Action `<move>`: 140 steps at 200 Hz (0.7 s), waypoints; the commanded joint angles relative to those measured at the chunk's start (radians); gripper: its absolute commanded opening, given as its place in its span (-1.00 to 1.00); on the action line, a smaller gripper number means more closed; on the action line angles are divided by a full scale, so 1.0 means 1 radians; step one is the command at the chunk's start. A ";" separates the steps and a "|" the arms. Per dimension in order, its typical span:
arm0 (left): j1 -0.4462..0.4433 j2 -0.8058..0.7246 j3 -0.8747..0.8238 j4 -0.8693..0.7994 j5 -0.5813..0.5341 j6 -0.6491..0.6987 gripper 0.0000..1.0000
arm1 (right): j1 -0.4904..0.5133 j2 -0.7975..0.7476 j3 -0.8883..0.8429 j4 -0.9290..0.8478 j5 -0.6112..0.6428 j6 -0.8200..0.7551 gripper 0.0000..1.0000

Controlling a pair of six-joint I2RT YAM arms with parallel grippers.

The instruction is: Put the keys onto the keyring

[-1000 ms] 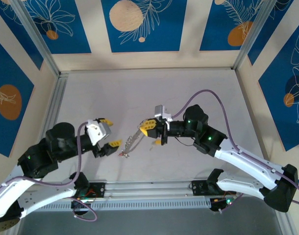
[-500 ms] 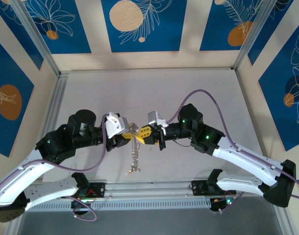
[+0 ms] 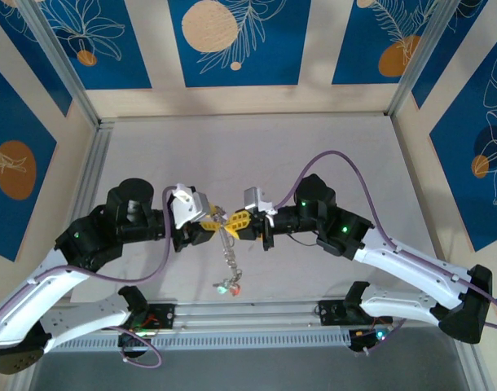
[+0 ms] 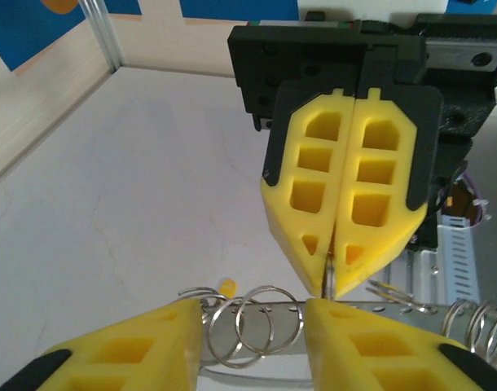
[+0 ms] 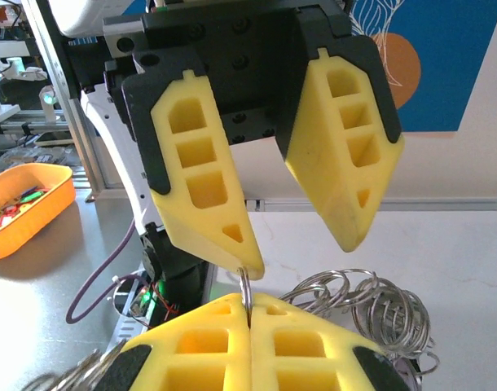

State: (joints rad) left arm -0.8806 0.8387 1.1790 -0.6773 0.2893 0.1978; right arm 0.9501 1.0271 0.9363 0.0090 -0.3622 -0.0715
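Bright, even light casts soft shadows; the closest foreground looks slightly blurred.

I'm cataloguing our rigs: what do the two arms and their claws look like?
The left arm and right arm share white lower links, black upper joints with green lights, and a purple cable each. The left claw and right claw have yellow wedge-shaped fingers with cut-out windows on black mounts.

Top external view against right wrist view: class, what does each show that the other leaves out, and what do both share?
Top external: the left arm and right arm meeting over the table, with tagged keys dangling below them. Right wrist: an orange bin at the side, and the wire keyring pinched in the shut right gripper. Both: the left gripper, jaws apart, facing the right gripper.
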 commanded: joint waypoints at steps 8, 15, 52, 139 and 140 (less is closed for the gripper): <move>0.002 -0.010 -0.007 0.008 0.115 -0.014 -0.44 | -0.001 -0.025 0.010 0.016 0.061 -0.025 -1.00; 0.003 -0.006 -0.003 0.004 0.128 -0.012 -0.50 | -0.001 -0.025 0.009 0.014 0.061 -0.026 -1.00; 0.003 0.011 -0.007 -0.003 0.146 -0.001 -0.52 | -0.002 -0.027 0.004 0.023 0.061 -0.021 -1.00; 0.003 -0.031 -0.018 -0.012 0.138 -0.018 -0.63 | -0.055 -0.072 -0.052 0.105 0.031 0.043 -1.00; 0.002 -0.031 -0.019 -0.012 0.139 -0.018 -0.63 | -0.056 -0.072 -0.052 0.106 0.029 0.044 -1.00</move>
State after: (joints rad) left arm -0.8791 0.8257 1.1702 -0.6781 0.3843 0.1886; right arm 0.9184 0.9920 0.9012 0.0219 -0.3256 -0.0666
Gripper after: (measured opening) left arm 0.188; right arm 0.054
